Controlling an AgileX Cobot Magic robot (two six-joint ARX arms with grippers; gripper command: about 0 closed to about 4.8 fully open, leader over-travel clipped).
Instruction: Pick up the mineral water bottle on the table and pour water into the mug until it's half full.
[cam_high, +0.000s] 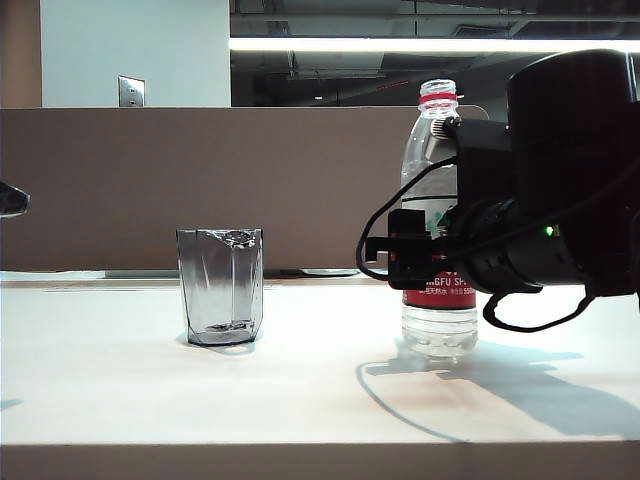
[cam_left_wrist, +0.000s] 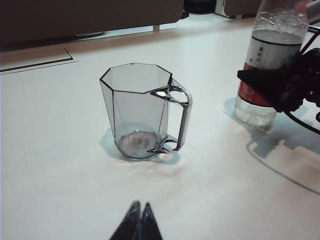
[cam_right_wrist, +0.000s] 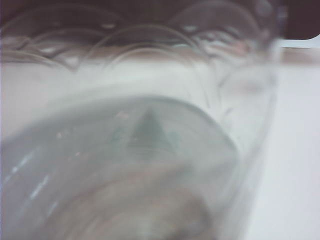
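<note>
Mineral water bottle standing upright on the white table, right of centre in the exterior view, cap off and red neck ring showing, partly filled with water. Right gripper reaching in level at the label, fingers sitting on either side of the bottle; grip not possible to tell. Mug sitting well apart to the left, handle showing. Left gripper hovering well away from the mug, fingertips pressed together.
</note>
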